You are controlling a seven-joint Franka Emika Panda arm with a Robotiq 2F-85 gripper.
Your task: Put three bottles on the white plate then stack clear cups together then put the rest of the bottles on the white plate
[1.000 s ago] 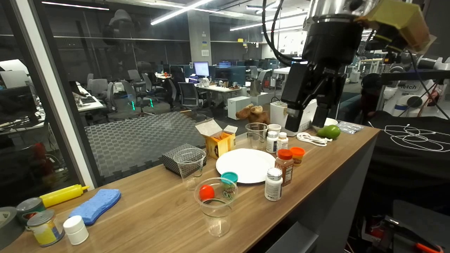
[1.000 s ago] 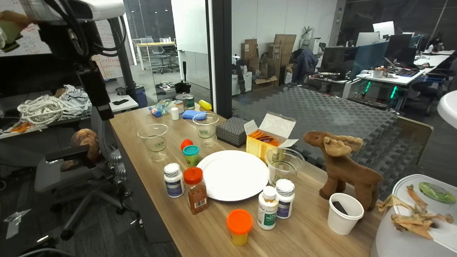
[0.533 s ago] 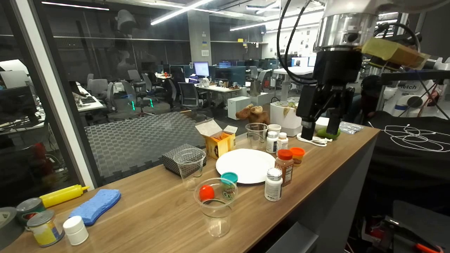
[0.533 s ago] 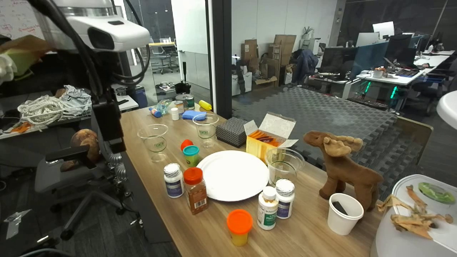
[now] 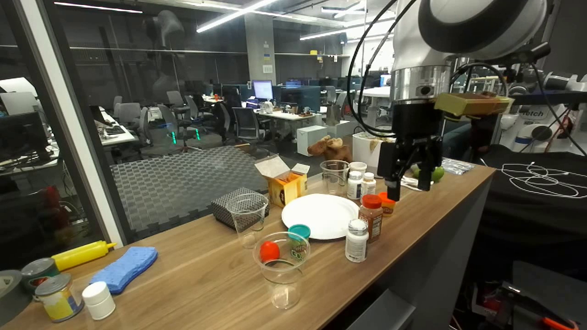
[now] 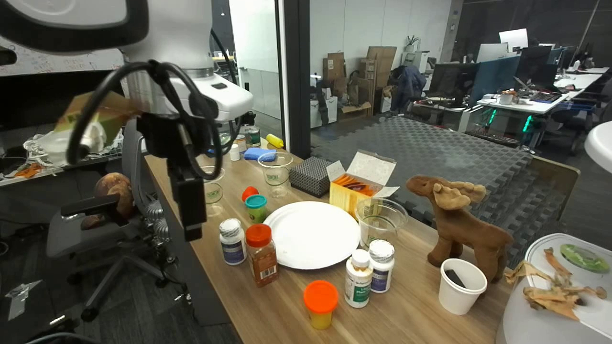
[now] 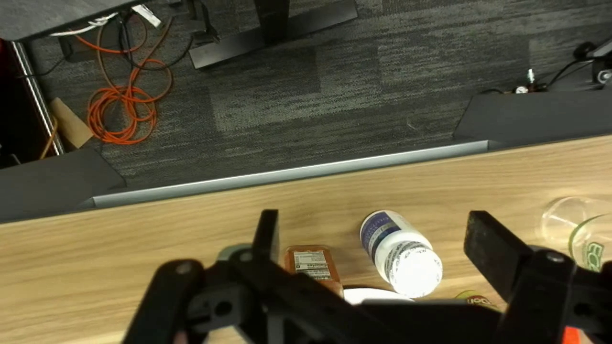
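Jaws wide apart, pointing down over the worktop, near its long edge. Wrist view: a purple-label bottle shows in the gap between them. Both exterior views put this bottle upright on the worktop, clear of the jaws.

Just beside it, a red-capped bottle, upright, close to the plate; whether it touches the rim, cannot tell. Plate lies flat on the worktop. Past it, a green-label bottle and a second purple-label bottle stand side by side; contact between them cannot be made out. Orange-lidded tub near that pair.

Clear cups: three, upright, apart from one another. Front cup well apart from the plate. Middle cup just beside a mesh block. Far cup near the plate, between an open box and the pair of bottles.

Beyond, a toy moose and a paper cup. Opposite end: sponge, yellow bottle lying near it.
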